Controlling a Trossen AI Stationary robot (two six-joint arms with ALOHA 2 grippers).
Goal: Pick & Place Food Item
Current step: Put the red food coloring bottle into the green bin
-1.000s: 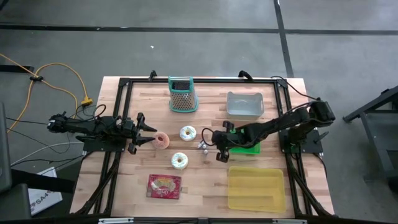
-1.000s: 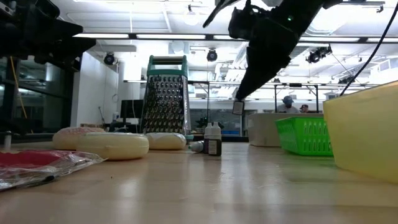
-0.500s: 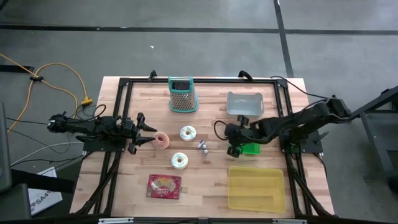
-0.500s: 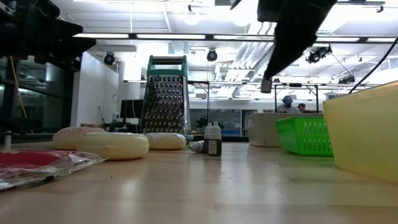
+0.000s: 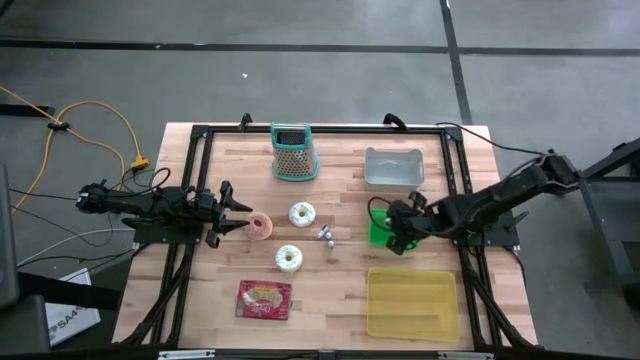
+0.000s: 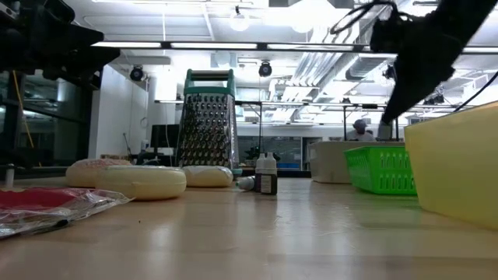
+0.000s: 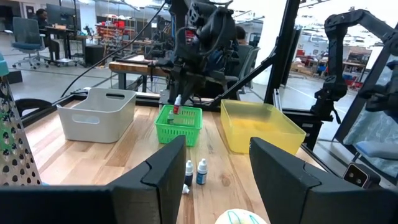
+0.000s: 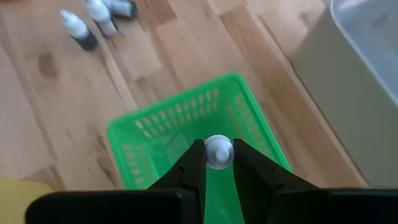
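From above, the right gripper [image 5: 397,237] hung over the little green basket [image 5: 378,232], which sat on the wooden table [image 5: 440,150] between the grey bin [image 5: 393,168] and the yellow tub [image 5: 412,303]. Two round, frosted donuts [image 5: 302,213] and a pink one [image 5: 262,224] lay near the middle, with small dropper bottles [image 5: 326,236] beside them, a metal grater [image 5: 292,152] at the far edge and a flat red packet [image 5: 264,298] at the near edge. The left gripper [image 5: 238,212] waited beside the pink donut, its fingers partly open and holding nothing. From table height, the grater [image 6: 206,129] stood tall with rough holes, and the green basket [image 6: 381,170] showed its mesh wall next to the smooth yellow tub [image 6: 455,162]. Through the left wrist camera, the right gripper [image 7: 176,107] held a small bottle [image 7: 177,104] just above the green basket [image 7: 180,124]. Through the right wrist camera, the right gripper [image 8: 217,158] pinched that small bottle [image 8: 218,151] by its round white cap, straight over the basket [image 8: 186,127].
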